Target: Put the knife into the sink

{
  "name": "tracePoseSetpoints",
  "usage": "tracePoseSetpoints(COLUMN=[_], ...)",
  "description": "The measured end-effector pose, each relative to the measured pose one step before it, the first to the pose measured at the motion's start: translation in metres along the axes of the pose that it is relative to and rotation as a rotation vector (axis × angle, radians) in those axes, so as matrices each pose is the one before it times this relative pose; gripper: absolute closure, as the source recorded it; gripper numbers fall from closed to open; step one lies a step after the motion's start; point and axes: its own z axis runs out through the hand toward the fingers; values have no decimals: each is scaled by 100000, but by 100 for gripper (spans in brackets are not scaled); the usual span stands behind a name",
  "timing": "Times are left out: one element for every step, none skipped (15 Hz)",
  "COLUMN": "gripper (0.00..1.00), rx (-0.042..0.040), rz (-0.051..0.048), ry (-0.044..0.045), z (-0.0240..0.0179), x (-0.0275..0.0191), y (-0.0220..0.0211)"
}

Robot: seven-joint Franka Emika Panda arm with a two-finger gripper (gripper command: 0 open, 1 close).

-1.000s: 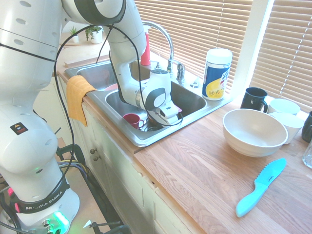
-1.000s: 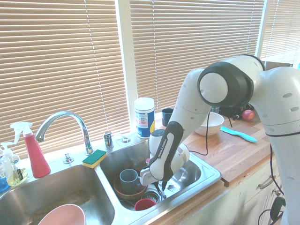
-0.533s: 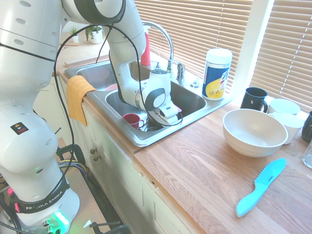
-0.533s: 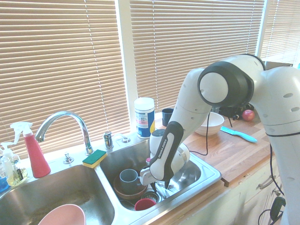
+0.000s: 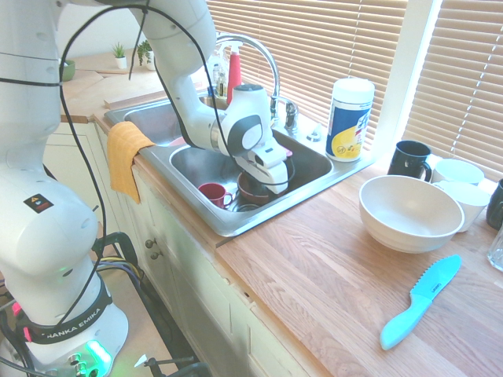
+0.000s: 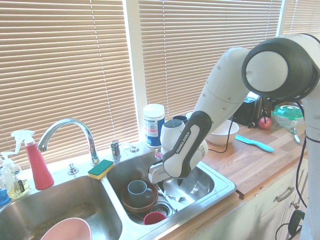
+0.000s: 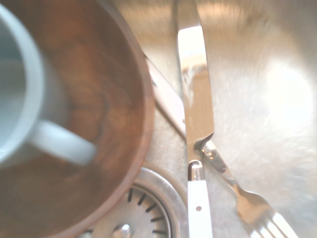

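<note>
Arm shell: the casing (image 5: 55,247) I operated was glossy white, with rounded, bulging segments.
Elbow: I saw a broad dark-grey ring (image 6: 255,77) around a smooth white disc (image 6: 267,74).
Forearm band: a dark-grey curved strip (image 6: 192,137) bore the maker's name in small white capitals.
Wrist: the white, stubby cylinder (image 5: 248,100) had a grey end cap (image 5: 249,88); a grey patch (image 5: 245,132) marked the joint below.
Warning label: I noted a small black square (image 5: 38,203) with an orange-toned symbol.
Base: a dark collar (image 5: 71,318) carried light lettering, partly legible as "EMIKA"; a light (image 5: 96,353) glowed green below, and pink-red pieces (image 5: 27,334) showed at one side.
</note>
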Motion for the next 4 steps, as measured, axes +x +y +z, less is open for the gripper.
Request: tracePoseSetpoints(gripper=[0, 0, 0, 0], rx=[-249, -624, -550, 19], rz=[-563, -197, -86, -7], ry=[207, -152, -268, -4], z=[-1538, -1558, -1666, -1748], x=[4, 53, 150, 290], y=[285, 363, 346, 442])
